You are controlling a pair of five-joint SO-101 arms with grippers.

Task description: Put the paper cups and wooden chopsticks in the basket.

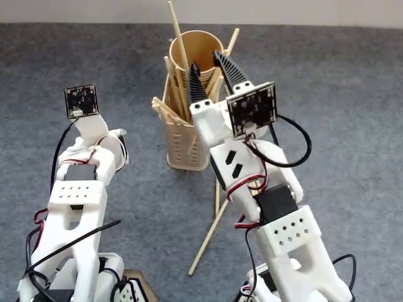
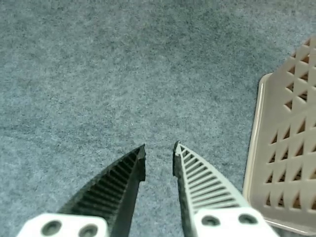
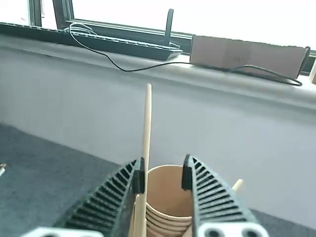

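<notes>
A beige lattice basket (image 1: 182,148) stands at the middle of the grey carpet. Stacked paper cups (image 1: 198,50) sit in it, and several wooden chopsticks (image 1: 178,41) poke out of its top. My right gripper (image 1: 213,74) hovers open just above the basket. In the right wrist view its fingertips (image 3: 163,174) frame the cup stack (image 3: 165,200), and one upright chopstick (image 3: 146,128) stands beside a finger. A loose chopstick (image 1: 204,248) lies on the carpet under the right arm. My left gripper (image 2: 159,158) points down at bare carpet left of the basket (image 2: 286,148), slightly open and empty.
The left arm (image 1: 85,163) stands left of the basket, the right arm (image 1: 264,201) close in front of it. Grey carpet (image 1: 340,94) stretches to both sides. A pale wall with a sill, cables and a box (image 3: 244,54) lies beyond the table.
</notes>
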